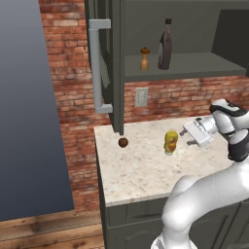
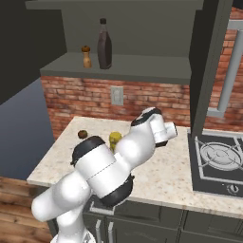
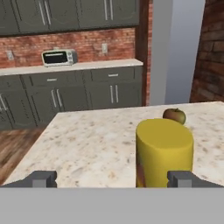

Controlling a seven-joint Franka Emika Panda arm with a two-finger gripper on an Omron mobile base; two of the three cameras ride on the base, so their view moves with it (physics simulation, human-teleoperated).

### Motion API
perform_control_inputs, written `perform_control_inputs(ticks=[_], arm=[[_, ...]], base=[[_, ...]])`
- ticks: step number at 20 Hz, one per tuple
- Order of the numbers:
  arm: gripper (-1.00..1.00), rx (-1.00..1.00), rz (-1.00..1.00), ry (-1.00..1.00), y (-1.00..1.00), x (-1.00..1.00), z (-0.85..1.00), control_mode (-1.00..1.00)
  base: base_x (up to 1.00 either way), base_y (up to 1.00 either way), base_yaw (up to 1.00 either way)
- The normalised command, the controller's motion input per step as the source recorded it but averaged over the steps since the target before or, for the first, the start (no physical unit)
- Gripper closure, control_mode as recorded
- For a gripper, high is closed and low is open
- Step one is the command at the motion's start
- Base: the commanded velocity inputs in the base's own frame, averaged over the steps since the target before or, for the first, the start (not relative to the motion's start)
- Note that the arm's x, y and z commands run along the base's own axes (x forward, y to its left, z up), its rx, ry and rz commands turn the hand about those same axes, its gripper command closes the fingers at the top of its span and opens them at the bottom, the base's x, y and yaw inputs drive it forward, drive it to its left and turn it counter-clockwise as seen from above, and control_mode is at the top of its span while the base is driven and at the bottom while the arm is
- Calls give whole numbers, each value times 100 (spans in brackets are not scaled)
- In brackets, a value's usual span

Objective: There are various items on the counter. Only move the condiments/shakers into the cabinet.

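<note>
The robot's arm hides part of the yellow squeeze bottle (image 2: 114,140) in the right base view.

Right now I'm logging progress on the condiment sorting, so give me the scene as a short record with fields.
on cabinet shelf: wooden shaker, dark bottle
on counter: yellow squeeze bottle, apple
cabinet door: open
gripper: open, holding nothing, level with the yellow squeeze bottle, which stands off-centre toward one finger
left to move: yellow squeeze bottle
</note>
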Motion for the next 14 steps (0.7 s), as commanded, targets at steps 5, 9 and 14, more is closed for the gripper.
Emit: perform_control_inputs(ticks=[5,9,14], arm=[[-100,0,0,0,0,7,-5,-100],[-100,0,0,0,4,1,-6,-100],[-100,3,0,0,7,0,-9,-100]], base=[[0,0,0],[0,0,0],[0,0,0]])
